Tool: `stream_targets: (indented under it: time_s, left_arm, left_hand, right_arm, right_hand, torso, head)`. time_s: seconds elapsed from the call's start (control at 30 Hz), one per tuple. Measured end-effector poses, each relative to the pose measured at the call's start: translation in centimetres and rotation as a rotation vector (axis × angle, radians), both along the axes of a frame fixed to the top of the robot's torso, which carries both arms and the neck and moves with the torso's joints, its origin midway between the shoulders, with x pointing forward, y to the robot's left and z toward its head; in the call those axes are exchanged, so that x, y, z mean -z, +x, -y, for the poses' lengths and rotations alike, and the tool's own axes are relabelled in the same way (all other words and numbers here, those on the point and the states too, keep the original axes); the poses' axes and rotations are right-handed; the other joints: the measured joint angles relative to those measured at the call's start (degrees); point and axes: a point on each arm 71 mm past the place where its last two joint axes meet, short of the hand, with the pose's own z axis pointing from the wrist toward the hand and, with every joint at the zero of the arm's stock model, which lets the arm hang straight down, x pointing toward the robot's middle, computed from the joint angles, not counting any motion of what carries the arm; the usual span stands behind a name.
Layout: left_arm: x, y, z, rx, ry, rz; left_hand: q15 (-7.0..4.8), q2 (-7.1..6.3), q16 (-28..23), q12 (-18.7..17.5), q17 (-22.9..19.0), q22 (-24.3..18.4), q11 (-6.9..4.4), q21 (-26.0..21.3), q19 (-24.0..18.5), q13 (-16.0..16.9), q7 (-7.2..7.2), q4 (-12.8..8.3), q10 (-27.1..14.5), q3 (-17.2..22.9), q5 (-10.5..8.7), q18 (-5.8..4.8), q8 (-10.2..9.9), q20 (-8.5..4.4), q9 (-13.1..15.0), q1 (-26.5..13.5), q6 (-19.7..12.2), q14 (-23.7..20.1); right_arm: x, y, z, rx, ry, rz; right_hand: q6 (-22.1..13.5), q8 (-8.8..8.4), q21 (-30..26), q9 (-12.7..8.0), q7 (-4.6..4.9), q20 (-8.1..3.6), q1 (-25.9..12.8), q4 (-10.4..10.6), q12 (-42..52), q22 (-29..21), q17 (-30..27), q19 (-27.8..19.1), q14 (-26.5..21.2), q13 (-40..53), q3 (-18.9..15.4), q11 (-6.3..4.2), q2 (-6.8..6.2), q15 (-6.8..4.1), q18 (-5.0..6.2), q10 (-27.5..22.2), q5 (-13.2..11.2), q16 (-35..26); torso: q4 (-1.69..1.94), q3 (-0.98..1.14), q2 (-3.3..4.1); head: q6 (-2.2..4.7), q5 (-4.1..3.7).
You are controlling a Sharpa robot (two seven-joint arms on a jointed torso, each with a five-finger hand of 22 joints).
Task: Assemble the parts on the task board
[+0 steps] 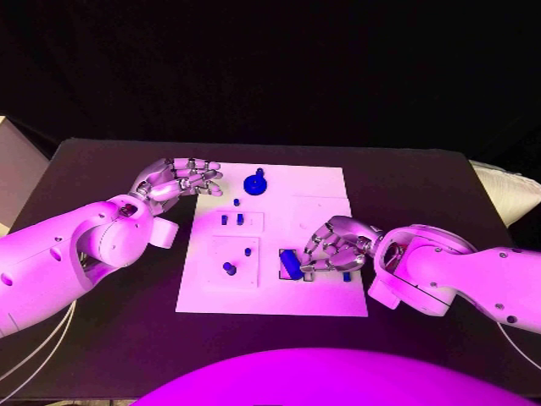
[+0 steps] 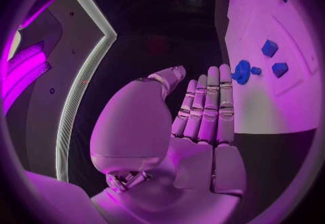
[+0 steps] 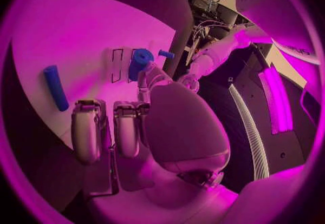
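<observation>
Blue, seemingly cylindrical parts [image 1: 256, 183]

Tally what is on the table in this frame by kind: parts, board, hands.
Blue parts: 8 in plain sight; any beneath the right hand cannot be told
Task board: 1
Hands: 2, counting the left hand
Total: 11

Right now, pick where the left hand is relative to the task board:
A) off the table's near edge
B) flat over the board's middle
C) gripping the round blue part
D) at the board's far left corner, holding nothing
D: the left hand sits at the far left corner of the task board, fingers extended and empty, with the round blue part lying apart from it on the board.
</observation>
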Motion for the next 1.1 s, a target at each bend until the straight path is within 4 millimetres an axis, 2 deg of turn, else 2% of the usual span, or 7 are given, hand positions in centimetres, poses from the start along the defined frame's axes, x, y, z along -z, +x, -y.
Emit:
stream_targets:
  time_s: [0.07,0.2,0.37,0.5,0.67,0.83,1.1]
  left_arm:
    - [0.0,0.0,0.0,0.0,0.0,0.0]
    - [0.0,0.0,0.0,0.0,0.0,-0.001]
    - [0.0,0.0,0.0,0.001,0.0,-0.001]
    - [0.0,0.0,0.1,0.001,0.0,-0.001]
    - [0.0,0.0,0.1,0.001,0.0,-0.002]
    - [0.0,0.0,0.0,0.001,0.0,-0.002]
    - [0.1,0.0,0.0,0.001,0.0,-0.002]
  left_hand:
    - [0.0,0.0,0.0,0.0,0.0,0.0,0.0,0.0,0.0,0.0,0.0,0.0,0.0,0.0,0.0,-0.01,0.0,0.0,0.0,0.0,0.0,0.0]
    - [0.0,0.0,0.0,0.0,0.0,0.0,0.0,0.0,0.0,0.0,0.0,0.0,0.0,0.0,0.0,0.0,0.0,0.0,0.0,0.0,0.0,0.0]
    - [0.0,0.0,0.0,0.0,0.0,0.0,0.0,0.0,0.0,0.0,0.0,0.0,0.0,0.0,0.0,0.0,0.0,0.0,0.0,0.0,0.0,0.0]
    - [0.0,0.0,-0.22,0.0,0.0,0.01,-0.21,0.0,0.0,0.0,0.0,0.0,-0.21,0.0,0.0,-0.01,0.0,0.0,0.0,0.0,0.01,0.0]
    - [0.0,0.0,-0.22,0.0,0.0,0.01,-0.2,0.0,0.0,0.0,0.0,0.0,-0.21,0.0,0.0,0.0,0.0,0.0,0.0,0.0,0.01,0.0]
    - [0.0,0.0,-0.22,0.0,-0.01,0.01,-0.21,0.01,0.0,0.0,0.0,0.0,-0.21,0.0,0.0,-0.01,0.0,0.0,0.0,0.0,0.01,0.0]
    - [0.0,0.0,-0.22,0.0,0.08,-0.04,-0.21,0.01,0.0,0.0,0.0,0.0,-0.21,0.0,0.0,0.0,0.0,0.0,-0.06,0.0,0.01,0.0]
  right_arm:
    - [0.0,0.1,-0.1,0.0,-0.006,0.009]
    - [-0.1,0.3,-0.6,-0.003,-0.009,0.028]
    - [-0.1,0.5,-1.3,-0.01,-0.01,0.048]
    - [0.1,0.4,-2.0,-0.022,-0.01,0.053]
    - [0.3,0.3,-2.3,-0.032,-0.013,0.061]
    - [0.7,0.2,-2.5,-0.031,-0.027,0.073]
    - [0.7,0.2,-2.5,-0.028,-0.041,0.103]
  right_hand:
    - [0.38,0.0,0.0,-0.09,-0.37,0.0,0.38,-0.02,0.0,0.0,0.0,0.0,0.0,-0.07,1.36,-0.05,-0.08,-0.24,0.0,-0.05,-0.47,0.0]
    - [0.73,0.0,0.28,-0.15,-0.72,-0.2,0.83,0.02,0.17,0.0,0.0,-0.2,-0.09,-0.35,3.98,-0.85,-0.54,-0.94,0.0,0.18,-0.99,0.0]
    - [0.73,0.12,0.29,-0.08,-0.72,-0.61,0.77,-0.04,0.2,-0.01,0.02,-0.21,-0.11,-0.21,8.3,-0.95,-0.9,-0.95,0.0,0.11,-1.03,0.0]
    - [0.92,0.96,0.54,0.22,-0.91,-0.61,-0.9,-0.62,0.44,-0.01,0.05,-0.21,-0.11,-0.23,12.51,-1.05,-3.2,-0.95,0.0,0.21,-1.47,0.0]
    - [1.13,1.46,0.54,0.34,-0.71,-0.61,-2.69,-1.47,0.44,0.02,0.04,-0.21,-0.11,-0.23,16.7,-1.05,-5.1,-0.95,0.0,0.2,-1.71,0.0]
    - [1.07,1.43,0.54,0.31,-0.66,-0.61,-2.75,-1.98,0.43,0.04,0.04,-0.21,-0.11,-0.24,18.08,-1.05,-5.15,-0.94,0.01,0.2,-1.77,0.0]
    - [1.07,1.69,0.54,0.37,-0.66,-0.61,-3.82,-2.43,0.65,0.03,0.04,-0.21,-0.11,-0.24,19.38,-1.04,-6.22,-0.94,0.01,0.2,-1.76,0.0]
  torso:
    - [0.01,-0.02,0.0]
    - [0.0,-0.03,-0.01]
    - [0.0,-0.03,-0.01]
    - [-0.02,-0.02,-0.01]
    - [-0.01,-0.02,-0.03]
    - [-0.03,-0.02,-0.03]
    - [-0.03,0.01,-0.02]
  head:
    - [0.0,0.0]
    - [0.0,0.0]
    - [0.0,-0.04]
    - [0.0,-0.07]
    - [0.0,-0.12]
    - [0.0,-0.12]
    - [0.0,-0.05]
